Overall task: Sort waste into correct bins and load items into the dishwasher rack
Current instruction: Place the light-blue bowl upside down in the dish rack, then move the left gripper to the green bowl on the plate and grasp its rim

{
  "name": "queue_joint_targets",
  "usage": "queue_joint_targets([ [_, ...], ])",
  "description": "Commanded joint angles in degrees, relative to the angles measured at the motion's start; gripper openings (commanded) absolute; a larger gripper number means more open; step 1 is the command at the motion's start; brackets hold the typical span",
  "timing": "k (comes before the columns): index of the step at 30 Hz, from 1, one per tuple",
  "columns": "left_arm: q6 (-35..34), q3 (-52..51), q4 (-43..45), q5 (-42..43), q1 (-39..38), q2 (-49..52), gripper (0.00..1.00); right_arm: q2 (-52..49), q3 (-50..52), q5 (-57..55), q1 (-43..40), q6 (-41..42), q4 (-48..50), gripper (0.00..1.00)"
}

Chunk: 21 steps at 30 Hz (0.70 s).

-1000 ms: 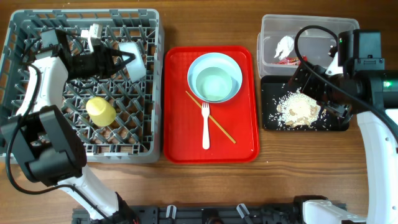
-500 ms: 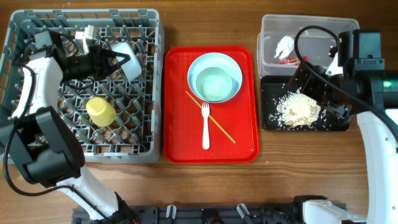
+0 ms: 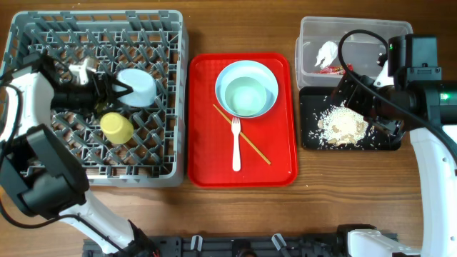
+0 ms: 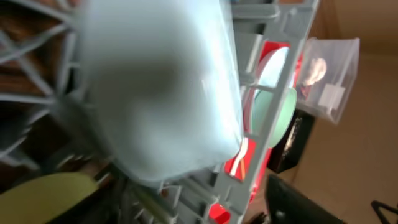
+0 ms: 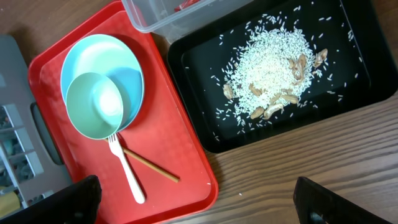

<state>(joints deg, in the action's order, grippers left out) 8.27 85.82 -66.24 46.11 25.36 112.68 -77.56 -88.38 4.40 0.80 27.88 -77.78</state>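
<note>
Carried left, light blue bowl point(image 3: 137, 86) sits just beside yellow cup point(image 3: 116, 127).

I am working over a brown wooden desk point(image 3: 321, 207), its grain running left to right across the overhead view. Soft, even light is falling on the wood, throwing only faint shadows. My right wrist camera is showing the same streaked wood point(image 5: 298, 168). Past the desk's edge, my left wrist camera is catching a plain beige surface point(image 4: 367, 124); I cannot tell whether it is floor or wall.

L claw point(image 3: 121, 91) opening, R claw point(image 5: 196, 186) spread wide.
</note>
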Motion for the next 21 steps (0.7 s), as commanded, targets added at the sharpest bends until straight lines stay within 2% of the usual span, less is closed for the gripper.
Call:
queue_joint_targets([
  [1, -0.42, -0.28, -0.87, -0.15, 0.7, -0.5, 0.88, 0.94, -0.22, -0.98, -0.17, 0.35, -0.09, 1.0],
  [2, -0.42, -0.28, -0.87, 0.15, 0.7, -1.36, 0.99, 0.94, -0.22, -0.98, -0.17, 0.22, -0.11, 1.0],
  [7, -1.11, -0.28, 0.26, 0.31, -0.42, -10.03, 1.0, 0.94, -0.22, -1.66, -0.17, -0.02, -0.11, 1.0],
  [11, -3.04, -0.28, 3.54, -2.1, -6.82, -19.5, 1.0, 0.94, -0.22, -3.37, -0.17, -0.02, -0.22, 1.0],
  [15, -10.99, -0.28, 10.49, -17.25, -20.28, -25.53, 1.0, 0.94, -0.22, -4.94, -0.2, 1.66, -1.01, 1.0],
  [18, -13.99, -0.31, 16.39, -25.94, -33.75, -25.05, 1.0, 0.94, -0.22, -10.84, -0.2, 6.54, -3.69, 1.0],
  [21, -15.19, -0.31, 21.77, -34.27, -45.07, -22.4, 1.0, 0.94, -0.22, -12.17, -0.2, 7.19, -4.63, 1.0],
])
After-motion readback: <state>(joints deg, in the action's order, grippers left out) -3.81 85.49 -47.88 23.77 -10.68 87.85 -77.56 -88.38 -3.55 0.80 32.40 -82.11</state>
